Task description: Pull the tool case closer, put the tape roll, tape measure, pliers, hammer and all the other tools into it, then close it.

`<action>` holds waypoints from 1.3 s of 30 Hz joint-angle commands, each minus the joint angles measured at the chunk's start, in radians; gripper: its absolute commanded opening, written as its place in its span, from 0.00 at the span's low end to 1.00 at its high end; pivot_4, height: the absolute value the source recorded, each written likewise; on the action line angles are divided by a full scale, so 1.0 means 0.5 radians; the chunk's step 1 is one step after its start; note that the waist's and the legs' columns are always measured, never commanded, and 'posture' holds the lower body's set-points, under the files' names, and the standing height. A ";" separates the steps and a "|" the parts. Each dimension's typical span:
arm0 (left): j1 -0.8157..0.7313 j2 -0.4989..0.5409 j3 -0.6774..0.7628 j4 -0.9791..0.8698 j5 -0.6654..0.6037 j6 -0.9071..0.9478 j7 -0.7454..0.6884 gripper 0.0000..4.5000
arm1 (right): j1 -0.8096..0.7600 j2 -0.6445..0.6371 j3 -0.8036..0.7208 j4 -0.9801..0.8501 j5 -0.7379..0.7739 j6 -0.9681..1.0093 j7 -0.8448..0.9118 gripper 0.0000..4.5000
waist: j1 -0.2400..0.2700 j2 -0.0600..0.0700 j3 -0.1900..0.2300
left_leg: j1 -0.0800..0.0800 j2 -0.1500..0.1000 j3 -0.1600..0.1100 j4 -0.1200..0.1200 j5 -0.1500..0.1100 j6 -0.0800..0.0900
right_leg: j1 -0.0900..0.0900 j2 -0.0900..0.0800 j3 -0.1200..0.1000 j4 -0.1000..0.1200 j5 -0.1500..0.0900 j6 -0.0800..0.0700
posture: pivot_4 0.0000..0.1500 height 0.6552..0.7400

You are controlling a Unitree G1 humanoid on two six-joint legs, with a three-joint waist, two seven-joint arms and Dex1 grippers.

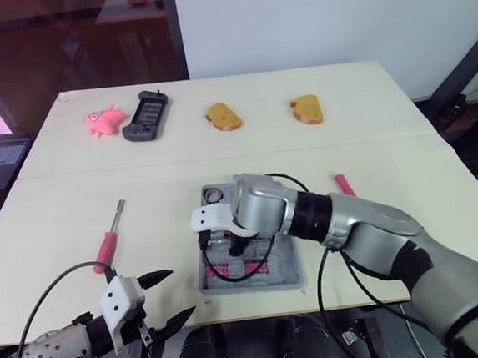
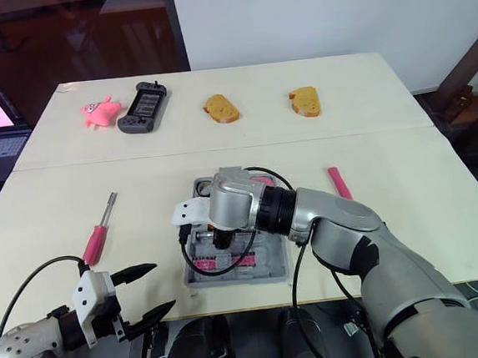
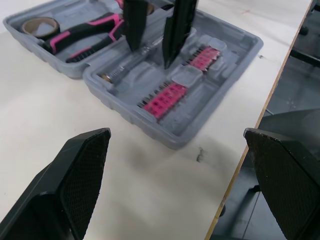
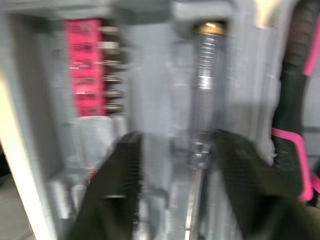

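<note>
**Near edge.** I see my left gripper (image 1: pixel 181 292) hovering over the front rim of the pale, smooth counter (image 1: pixel 57 203). Its two black, textured fingers (image 3: pixel 82 165) are spread wide and hold nothing.

**Centre.** The open grey moulded-plastic tool case (image 3: pixel 165 137) lies close to the front edge of the counter. My right gripper (image 3: pixel 151 58) points down into it with its fingers parted. They straddle the clear-handled, brass-capped screwdriver (image 4: pixel 206 75), which lies in a shaped recess. The gap is wider than the shaft, and I cannot tell whether either finger touches it. Beside that recess sit two pink ribbed bit holders (image 3: pixel 162 95) with rows of metal bits. The farther half of the case holds pliers with black-and-pink handles (image 3: pixel 85 37) and a brown tape roll (image 3: pixel 37 24) in one corner.

**Middle of the counter.** A pink-handled screwdriver with a steel shaft (image 1: pixel 109 241) lies loose on the counter, left of the case and well apart from it. A slim pink-handled tool (image 1: pixel 344 185) lies to the right, partly hidden behind my right arm.

**Far side.** In a row from left to right lie a soft pink plush toy (image 1: pixel 104 119), a flat black handheld device (image 1: pixel 144 116) just beside it, and two golden-brown toast slices (image 1: pixel 223 116) (image 1: pixel 306 108), set well apart.
</note>
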 commanded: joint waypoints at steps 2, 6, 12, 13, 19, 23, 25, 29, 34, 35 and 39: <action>0.000 0.019 0.003 -0.015 -0.026 -0.021 -0.013 1.00 | -0.098 -0.098 -0.113 -0.246 0.053 0.099 0.055 0.53 | 0.000 0.000 0.000 | 0.000 0.000 0.000 0.000 0.000 0.000 | 0.000 -0.001 0.000 0.000 0.000 0.000 | 1.00 0.75; -0.003 0.023 0.008 -0.019 -0.033 -0.015 -0.016 1.00 | -0.082 -0.224 -0.206 -0.461 0.104 0.115 0.071 0.53 | -0.001 0.000 0.000 | 0.000 0.000 0.000 0.000 -0.001 0.001 | -0.001 -0.001 0.000 -0.001 0.000 0.000 | 1.00 0.75; -0.040 0.045 0.040 -0.005 -0.072 0.006 -0.032 1.00 | 0.321 -0.344 -0.750 -0.759 0.134 -0.452 -0.099 0.53 | 0.006 -0.002 -0.001 | 0.000 0.000 0.000 -0.001 -0.001 0.001 | 0.001 -0.001 -0.001 -0.002 0.000 0.000 | 1.00 0.75; -0.050 0.050 0.045 -0.001 -0.081 0.010 -0.036 1.00 | 0.405 -0.375 -0.799 -0.794 0.119 -0.586 -0.104 0.53 | 0.010 -0.002 -0.001 | 0.000 0.000 -0.001 0.000 -0.001 0.001 | 0.002 -0.001 -0.001 -0.003 0.000 0.000 | 1.00 0.75; -0.128 0.104 0.063 0.037 -0.125 0.034 -0.072 1.00 | 0.788 -0.586 -0.834 -0.856 0.063 -1.138 0.068 0.41 | 0.011 -0.002 -0.001 | 0.001 -0.003 -0.001 0.000 0.000 0.001 | 0.009 0.001 -0.002 -0.002 0.000 0.001 | 1.00 0.75; -0.155 0.134 0.070 0.066 -0.138 0.032 -0.100 1.00 | 0.914 -0.575 -0.882 -0.827 0.007 -1.350 0.057 0.01 | -0.004 -0.002 -0.001 | 0.001 -0.002 0.000 0.000 0.000 0.001 | 0.011 0.001 -0.002 -0.002 0.000 0.001 | 1.00 0.75; -0.174 0.153 0.080 0.078 -0.150 0.035 -0.117 1.00 | 0.975 -0.543 -0.910 -0.788 -0.010 -1.378 0.013 0.00 | -0.001 -0.002 -0.001 | 0.002 -0.001 0.000 -0.001 0.001 -0.001 | 0.011 0.003 -0.001 -0.001 0.000 0.001 | 1.00 0.75; -0.211 0.186 0.098 0.087 -0.183 0.053 -0.138 1.00 | 1.099 -0.503 -0.937 -0.669 -0.076 -1.443 -0.060 0.00 | 0.011 -0.002 -0.001 | 0.004 -0.002 -0.001 -0.001 0.001 -0.001 | 0.013 0.003 -0.002 -0.002 0.000 0.000 | 1.00 0.75; -0.228 0.207 0.137 0.073 -0.205 0.075 -0.158 1.00 | 1.184 -0.444 -0.957 -0.486 -0.182 -1.558 -0.150 0.00 | 0.012 -0.003 -0.001 | 0.005 -0.002 -0.001 -0.001 0.001 -0.001 | 0.014 0.002 -0.002 -0.002 0.000 0.001 | 1.00 0.75; -0.228 0.212 0.142 0.073 -0.208 0.076 -0.159 1.00 | 1.196 -0.441 -0.947 -0.460 -0.212 -1.589 -0.156 0.00 | 0.009 -0.003 -0.001 | 0.005 -0.002 -0.001 -0.001 0.001 -0.001 | 0.015 0.002 -0.002 -0.002 0.000 0.000 | 1.00 0.75; -0.228 0.224 0.155 0.077 -0.211 0.073 -0.162 1.00 | 1.227 -0.412 -0.975 -0.377 -0.270 -1.649 -0.187 0.00 | 0.004 -0.002 -0.001 | 0.005 -0.002 0.000 -0.001 0.002 -0.001 | 0.015 0.002 -0.002 -0.002 0.000 0.000 | 1.00 0.75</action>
